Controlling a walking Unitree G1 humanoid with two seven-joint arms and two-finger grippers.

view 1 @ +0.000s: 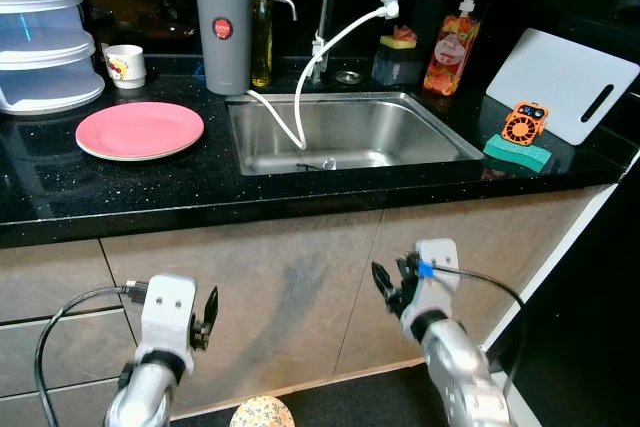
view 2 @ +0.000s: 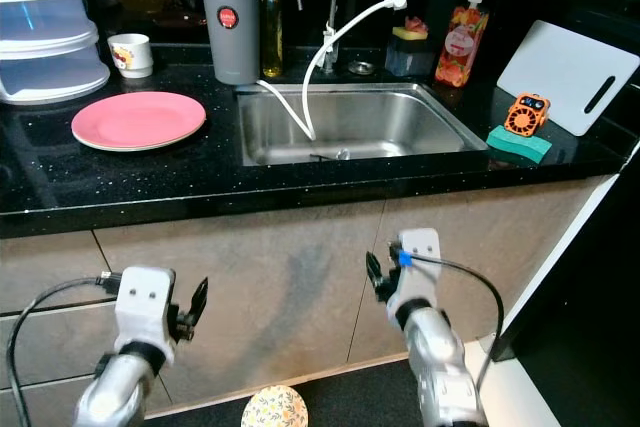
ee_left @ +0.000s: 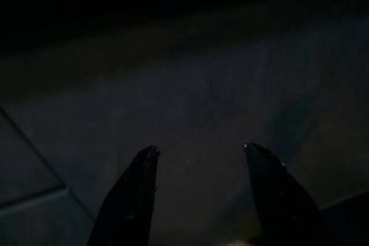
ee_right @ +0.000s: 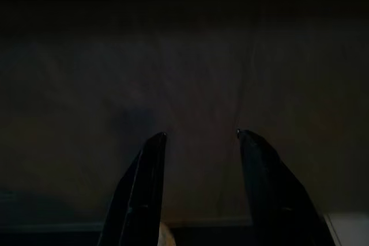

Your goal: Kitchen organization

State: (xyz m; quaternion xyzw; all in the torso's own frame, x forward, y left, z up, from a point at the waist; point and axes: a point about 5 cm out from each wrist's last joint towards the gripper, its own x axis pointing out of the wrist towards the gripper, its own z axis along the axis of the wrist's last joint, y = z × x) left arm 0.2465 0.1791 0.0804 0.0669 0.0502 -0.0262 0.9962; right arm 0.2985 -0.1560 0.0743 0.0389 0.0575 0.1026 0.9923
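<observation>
G1 robot faces a kitchen counter (view 1: 300,187) w/ both arms low before the cabinet fronts. Left gripper (view 1: 207,319) and right gripper (view 1: 392,282) each have fingers spread apart, holding nothing. Likely first item, a pink plate (view 1: 139,130), lies flat on the counter left of the sink (view 1: 350,132), up and fwd of the grippers, nearer the left arm. A sponge (view 1: 517,153) sits right of the sink, nearer the right.

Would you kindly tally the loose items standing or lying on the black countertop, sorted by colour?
Pink: 1, plate
White: 3, cup, cutting board and container stack
Grey: 1, jug
Green: 1, sponge
Orange: 2, small fan and soap bottle
Yellow: 2, oil bottle and sponge in caddy
Total: 10
</observation>
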